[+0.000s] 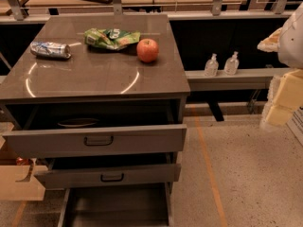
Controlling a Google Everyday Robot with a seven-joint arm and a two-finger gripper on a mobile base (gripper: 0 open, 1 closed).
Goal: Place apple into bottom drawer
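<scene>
Camera view, the only one. Found the arm as pale white and yellow shapes at the right edge, with the claw [284,97] held off to the side of the cabinet, well apart from the worktop [94,77]. Could not tell whether open or closed.

Saw the apple [147,50] upright on the worktop, near its right edge and toward the back, just beside the green snack bag [111,38]. Noted the silver can [50,50] lying on its side near the left edge, well apart from the apple. Found bare worktop across the whole front half.

Saw the bottom drawer [118,207] pulled out at floor level, bare inside. Noted open floor right of the cabinet.

Counted one apple, one bag, one can, three drawers, two of them handled drawers [97,140] partly pulled out above the bottom one.
</scene>
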